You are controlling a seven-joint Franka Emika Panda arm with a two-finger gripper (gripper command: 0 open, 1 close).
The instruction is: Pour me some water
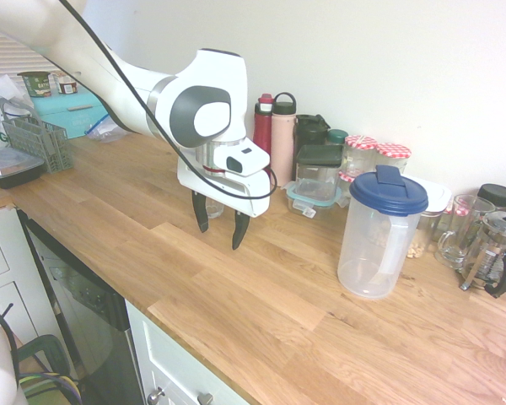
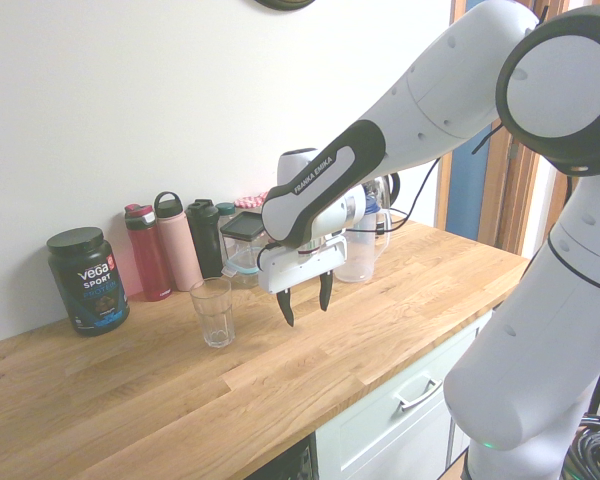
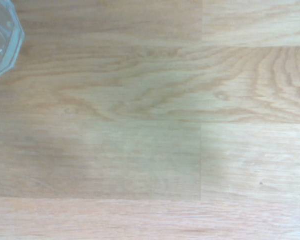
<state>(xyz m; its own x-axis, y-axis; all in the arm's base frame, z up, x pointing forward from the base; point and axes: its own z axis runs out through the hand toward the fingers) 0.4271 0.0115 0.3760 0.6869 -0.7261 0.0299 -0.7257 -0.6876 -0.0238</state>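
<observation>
- white franka arm reaches over the wooden countertop; its gripper points straight down, hanging above bare wood.
- fingers spread wide apart, nothing between them, tips clear of the surface.
- tall translucent pitcher with dark blue lid stands upright on the counter, well apart from the gripper. the water inside cannot be made out.
- in the second exterior view the pitcher is mostly hidden behind the arm.
- small clear ribbed drinking glass stands upright near the gripper, not touching it; looks empty. one corner of its rim shows in the wrist view.
- along the wall: red bottle, pink bottle, dark bottle, black vega sport tub.
- french press with black handle sits past the pitcher, beside a glass mug.
- grey crate at the far end of the counter.
</observation>
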